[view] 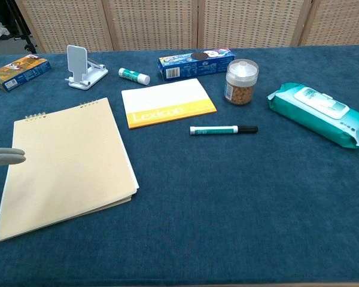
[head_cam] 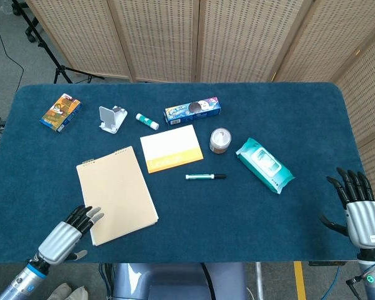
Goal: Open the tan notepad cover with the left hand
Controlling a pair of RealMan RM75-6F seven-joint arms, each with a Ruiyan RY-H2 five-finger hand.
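The tan notepad (head_cam: 117,194) (view: 68,164) lies flat and closed on the blue table, spiral binding at its far edge. My left hand (head_cam: 67,235) hovers at the notepad's near left corner with its fingers spread, holding nothing. In the chest view only a fingertip (view: 6,158) enters from the left edge, over the notepad's left side. My right hand (head_cam: 359,214) stays at the table's near right edge, fingers apart and empty.
A white and orange Lexicon pad (head_cam: 168,147), a green marker (head_cam: 205,177), a small jar (head_cam: 220,140), a wipes pack (head_cam: 265,165), a biscuit box (head_cam: 192,110), a glue stick (head_cam: 147,121), a phone stand (head_cam: 112,119) and a snack box (head_cam: 60,112) lie beyond the notepad.
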